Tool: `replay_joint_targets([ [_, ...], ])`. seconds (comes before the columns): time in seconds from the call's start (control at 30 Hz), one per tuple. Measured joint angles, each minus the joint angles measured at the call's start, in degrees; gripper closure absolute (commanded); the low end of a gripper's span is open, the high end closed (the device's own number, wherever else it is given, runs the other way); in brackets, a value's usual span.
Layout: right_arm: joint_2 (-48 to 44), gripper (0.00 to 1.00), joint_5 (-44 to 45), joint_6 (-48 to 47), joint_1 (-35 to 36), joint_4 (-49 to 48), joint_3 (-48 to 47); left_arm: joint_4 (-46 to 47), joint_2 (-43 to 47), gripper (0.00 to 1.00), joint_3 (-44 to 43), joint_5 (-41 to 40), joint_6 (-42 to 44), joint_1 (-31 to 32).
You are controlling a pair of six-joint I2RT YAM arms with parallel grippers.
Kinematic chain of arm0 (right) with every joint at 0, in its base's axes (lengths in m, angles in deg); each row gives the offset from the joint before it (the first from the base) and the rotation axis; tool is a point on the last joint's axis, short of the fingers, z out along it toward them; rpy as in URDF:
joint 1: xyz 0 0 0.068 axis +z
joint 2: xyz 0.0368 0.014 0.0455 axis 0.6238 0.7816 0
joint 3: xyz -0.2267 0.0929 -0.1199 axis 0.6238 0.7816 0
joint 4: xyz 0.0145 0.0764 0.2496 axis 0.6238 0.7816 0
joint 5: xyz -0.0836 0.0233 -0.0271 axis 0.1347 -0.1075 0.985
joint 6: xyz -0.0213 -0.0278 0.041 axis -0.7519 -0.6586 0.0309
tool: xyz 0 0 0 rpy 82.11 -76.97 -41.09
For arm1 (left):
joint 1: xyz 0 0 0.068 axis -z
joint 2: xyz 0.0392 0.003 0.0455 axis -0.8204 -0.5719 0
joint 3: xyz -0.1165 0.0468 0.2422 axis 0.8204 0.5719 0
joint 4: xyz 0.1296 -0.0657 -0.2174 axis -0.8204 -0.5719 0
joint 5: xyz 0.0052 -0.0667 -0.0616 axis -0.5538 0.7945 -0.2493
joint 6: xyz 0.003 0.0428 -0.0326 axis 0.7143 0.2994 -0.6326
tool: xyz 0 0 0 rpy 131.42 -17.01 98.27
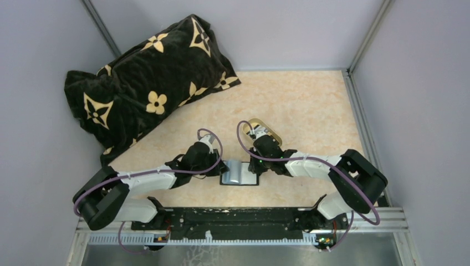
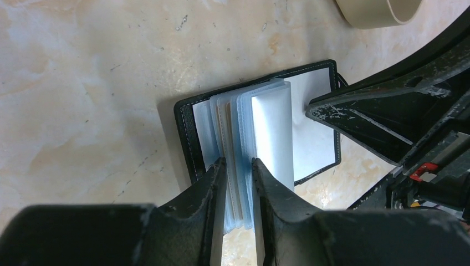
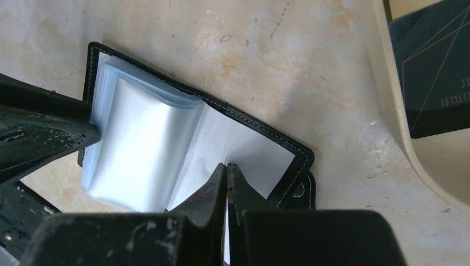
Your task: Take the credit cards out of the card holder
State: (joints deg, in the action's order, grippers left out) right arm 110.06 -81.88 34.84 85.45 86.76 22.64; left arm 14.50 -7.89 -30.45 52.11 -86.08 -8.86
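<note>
The oval tray (image 3: 427,160) sits on the table (image 1: 310,105) a little right of the middle, about halfway back. In it lies a dark card (image 3: 435,66), navy with thin pale lines across it. I can't see the rest of the tray's inside.

The card holder (image 1: 239,173) lies open on the table, close to the near edge and about midway along it, between the two arms. It is black with pale stitching round the border and has a silvery white inner panel. It holds a bundle of clear bluish sleeves (image 2: 271,127) that stand up off its spine like pages. One thin tan edge (image 2: 223,127) shows among them, and I can't tell whether that is a card.

The left gripper (image 2: 238,166) comes in from the holder's left side, its fingers part open around several of those sleeves. The right gripper (image 3: 226,169) has its fingers pressed together with nothing between them, and its tip rests on the right-hand inner panel.

A big black flowered pillow (image 1: 144,83) is slumped in the far left corner, well apart from it all.
</note>
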Motion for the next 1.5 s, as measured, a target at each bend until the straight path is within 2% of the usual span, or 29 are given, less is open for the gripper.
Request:
replay_joint_targets([
  [0.4, 0.2, 1.0, 0.0, 0.1, 0.0, -0.4, 0.0, -1.5, 2.3, 0.76, -1.0, 1.2, 0.2, 0.3],
  [0.5, 0.2, 1.0, 0.0, 0.1, 0.0, -0.4, 0.0, -1.9, 2.3, 0.66, -1.5, 1.3, 0.2, 0.4],
  [0.57, 0.2, 1.0, 0.0, 0.3, 0.0, -0.4, 0.0, -2.0, 2.3, 0.49, -1.9, 1.3, 0.2, 0.5],
  [0.6, 0.2, 1.0, 0.0, 0.3, 0.0, -0.4, 0.0, -2.1, 2.3, 0.43, -2.0, 1.2, 0.4, 0.6],
  [0.67, 0.2, 1.0, 0.0, 0.4, 0.0, -0.4, 0.0, -2.7, 2.4, 0.4, -2.2, 1.1, 0.2, 0.8],
  [1.0, 0.3, 1.0, 0.0, 0.5, 0.0, -0.6, 0.0, -3.3, 3.7, 0.42, -2.3, 1.4, -0.1, 0.9],
  [1.33, 0.3, 1.0, 0.0, 0.5, 0.0, -0.6, 0.0, -2.6, 0.9, 0.42, -2.4, 1.9, -0.2, 0.9],
  [1.5, 0.3, 1.0, 0.0, 0.5, 0.0, -0.6, 0.0, -2.2, 0.9, 0.47, -2.4, 2.4, -0.3, 1.0],
])
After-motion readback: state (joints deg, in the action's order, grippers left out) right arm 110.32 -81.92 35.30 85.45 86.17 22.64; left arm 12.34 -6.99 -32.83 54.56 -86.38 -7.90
